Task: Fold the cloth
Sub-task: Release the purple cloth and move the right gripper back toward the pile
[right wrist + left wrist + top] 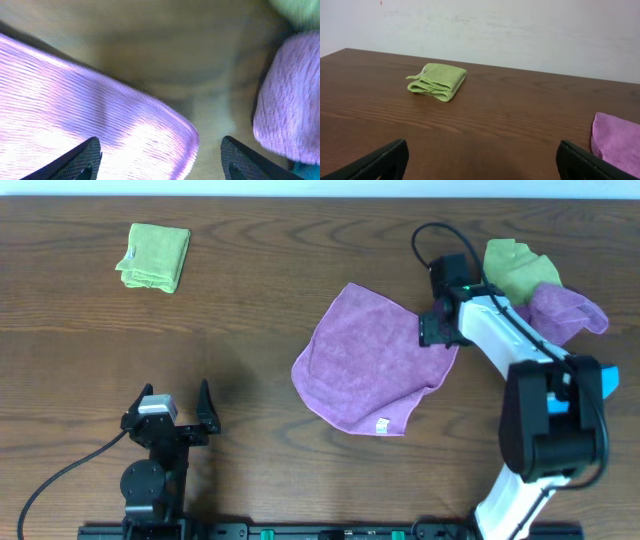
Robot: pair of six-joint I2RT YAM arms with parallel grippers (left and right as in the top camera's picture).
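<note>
The cloth (372, 360) is a pinkish-purple towel lying spread flat on the table, its white tag (381, 425) at the near corner. My right gripper (437, 332) is open, low over the cloth's far right corner. In the right wrist view that corner (125, 130) lies between the open fingers (160, 160). My left gripper (178, 412) is open and empty at the near left, far from the cloth. In the left wrist view its fingers (480, 162) frame bare table, and the cloth's edge (617, 140) shows at the right.
A folded lime-green cloth (154, 256) lies at the far left; it also shows in the left wrist view (439, 81). A violet cloth (565, 312) and a second lime-green cloth (518, 268) are bunched at the far right, just beyond my right arm.
</note>
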